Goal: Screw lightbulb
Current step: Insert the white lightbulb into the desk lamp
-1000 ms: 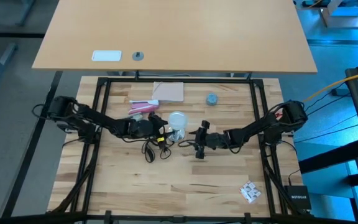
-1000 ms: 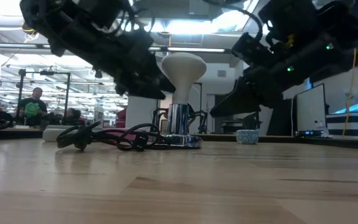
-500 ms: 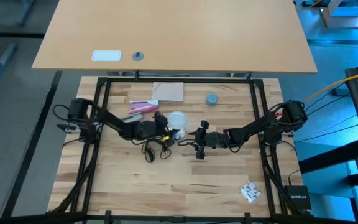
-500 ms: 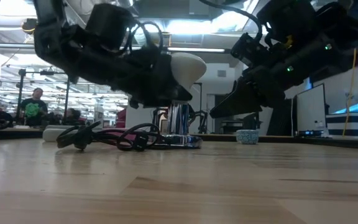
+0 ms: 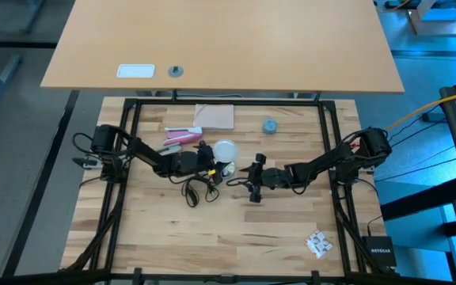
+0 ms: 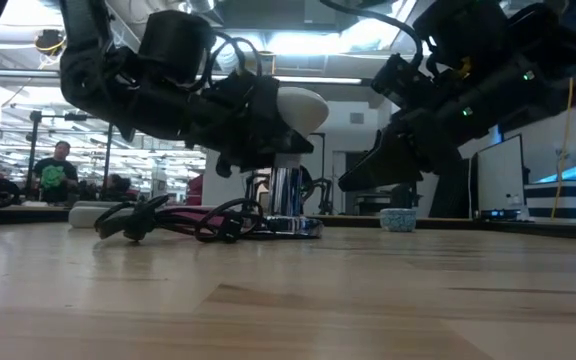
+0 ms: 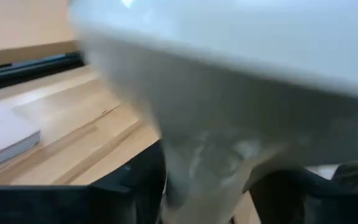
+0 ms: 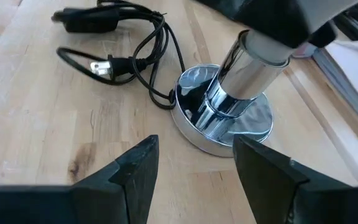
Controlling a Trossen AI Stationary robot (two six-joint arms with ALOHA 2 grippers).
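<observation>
Setting: robotics lab or workshop hall. Wooden surface (image 5: 236, 222) in a black metal frame (image 5: 129, 142), lower half of the high view. Low view, background: open room with ceiling strip lights (image 6: 308, 42), a monitor (image 6: 503, 175) at right, racks at left, a seated person (image 6: 58, 170) at far left. Network box (image 5: 380, 255) at lower right of the high view.

Chrome socket (image 8: 224, 115) upright on round base, mid table (image 5: 212, 237). Black cord (image 8: 120, 46) coiled beside base, plug (image 8: 104, 68) lying flat on wood. Small blue-grey cap (image 5: 270, 126) toward far edge, well apart. Tan pad (image 5: 214, 116) and pink items (image 5: 182, 135) near far edge. White crumpled packet (image 5: 317, 244) near right front corner. Person (image 6: 56, 172) seated in room behind.
</observation>
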